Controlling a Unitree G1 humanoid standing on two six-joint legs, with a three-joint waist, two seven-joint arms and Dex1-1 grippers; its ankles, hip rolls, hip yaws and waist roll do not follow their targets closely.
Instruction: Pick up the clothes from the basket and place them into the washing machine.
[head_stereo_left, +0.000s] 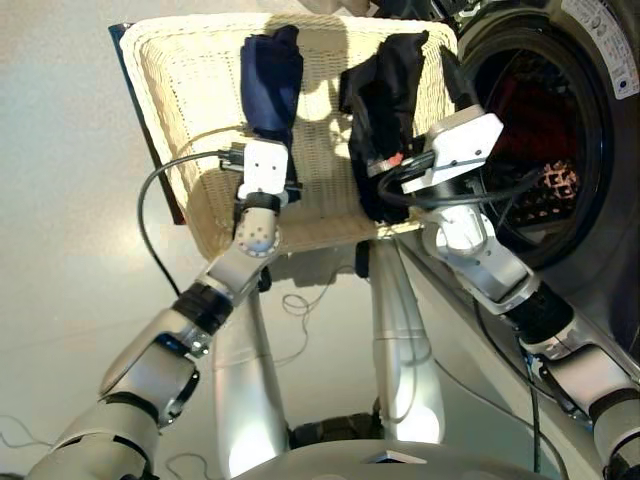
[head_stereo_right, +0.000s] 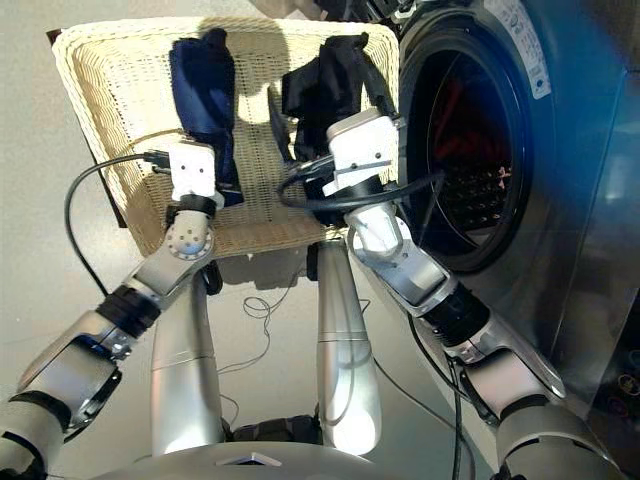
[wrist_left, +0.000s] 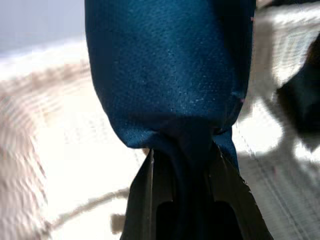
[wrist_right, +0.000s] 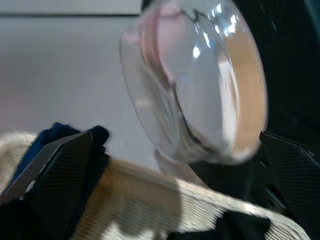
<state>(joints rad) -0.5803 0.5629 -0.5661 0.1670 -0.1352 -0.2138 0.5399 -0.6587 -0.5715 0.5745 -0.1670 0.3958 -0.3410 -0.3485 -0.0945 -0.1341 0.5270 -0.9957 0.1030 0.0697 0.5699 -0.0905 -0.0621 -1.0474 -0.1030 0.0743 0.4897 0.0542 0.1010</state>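
Pinching the near end of the navy garment (wrist_left: 170, 75) between its two black fingers (wrist_left: 150, 195), the left gripper (head_stereo_left: 268, 150) has its jaws drawn narrow on the cloth, which bunches just ahead of the fingertips. That garment lies lengthwise in the cream wicker basket (head_stereo_left: 180, 90), running from the gripper toward the far rim. The left arm reaches forward from the lower left, forearm angled up to the basket's near edge, with a black cable looping off the wrist. The right gripper (wrist_right: 170, 165) has its jaws spread wide, one finger (wrist_right: 55, 170) beside dark cloth and the other (wrist_right: 292, 175) well apart from it, with nothing between them; it hovers over the black garment (head_stereo_left: 385, 90), which sits in the right half of the basket. The right forearm slants up from the lower right, close to the washing machine (head_stereo_left: 600, 200), whose round opening shows the perforated drum (head_stereo_left: 545, 185) and something red inside. A white label (head_stereo_left: 600, 25) on the machine's front carries print too small to read.
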